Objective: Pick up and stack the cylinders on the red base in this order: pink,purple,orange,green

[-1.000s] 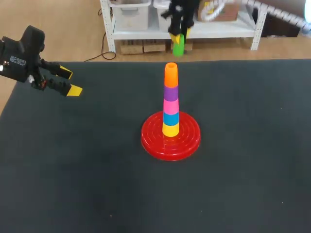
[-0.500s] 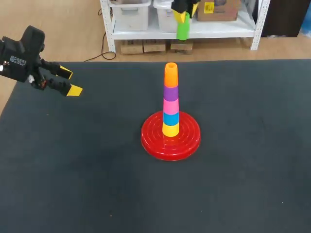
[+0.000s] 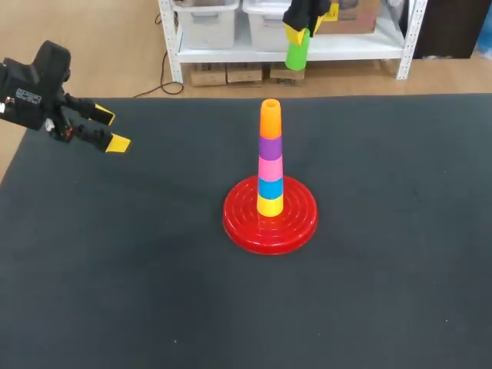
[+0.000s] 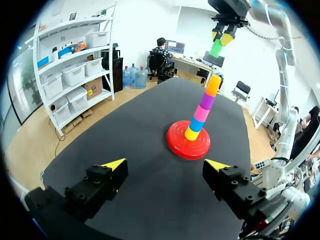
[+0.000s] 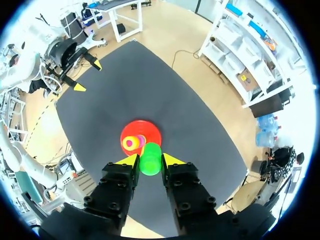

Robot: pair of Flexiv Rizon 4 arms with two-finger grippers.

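Right gripper (image 5: 150,162) drifted right, high — clasping cylinder (image 3: 297,52)

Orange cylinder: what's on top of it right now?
Nothing rests on the orange cylinder; its open top is bare. The green cylinder is held clear of it, in the right gripper. The stack's inside is hidden.

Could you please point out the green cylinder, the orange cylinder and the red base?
green cylinder (image 3: 297,54), head view, its side.
orange cylinder (image 3: 270,121), head view, its side.
red base (image 3: 300,219), head view, bare rim.
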